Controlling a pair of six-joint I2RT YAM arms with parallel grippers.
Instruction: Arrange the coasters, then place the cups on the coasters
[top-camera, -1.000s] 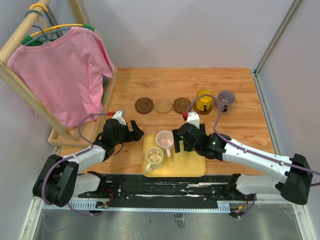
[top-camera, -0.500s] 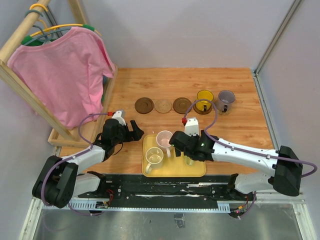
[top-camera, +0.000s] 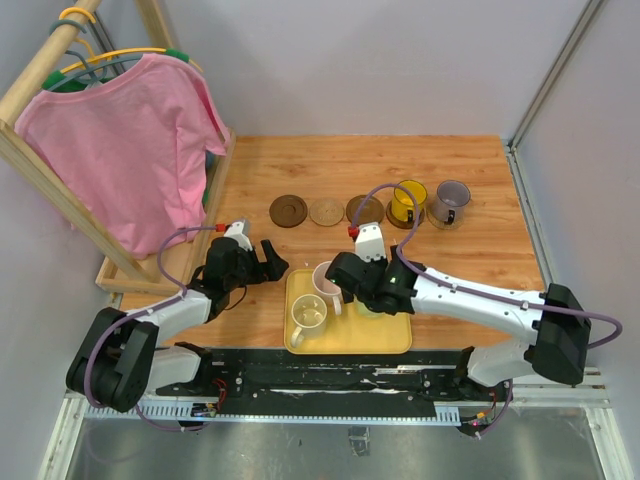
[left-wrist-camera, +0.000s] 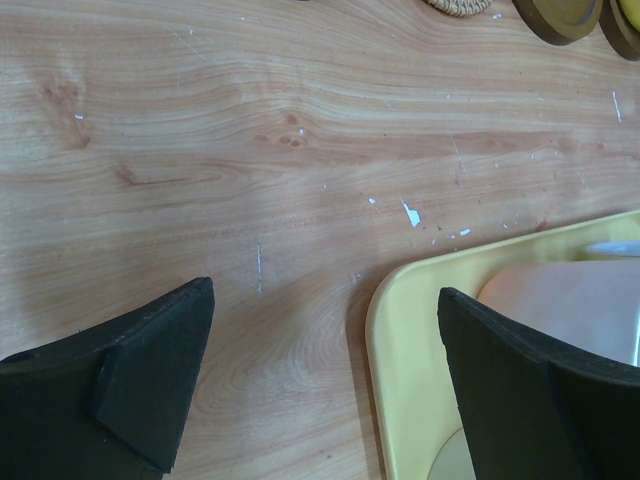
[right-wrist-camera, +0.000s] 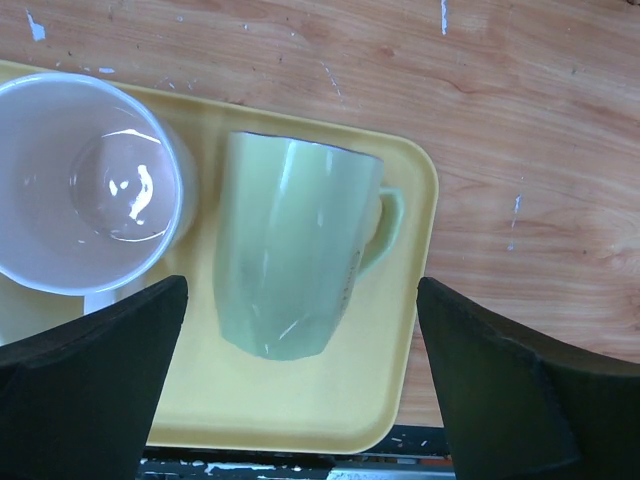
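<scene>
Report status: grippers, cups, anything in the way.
Left gripper open, empty; right gripper open above green cup. Green cup on its side in yellow tray. Pink cup close beside it, may crowd the grasp.

L claw (left-wrist-camera: 325, 290) & R claw (right-wrist-camera: 300, 295) both spread wide.

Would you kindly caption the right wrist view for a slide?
Open right fingers frame a pale green handled mug beside a pink cup on the yellow tray.
</scene>
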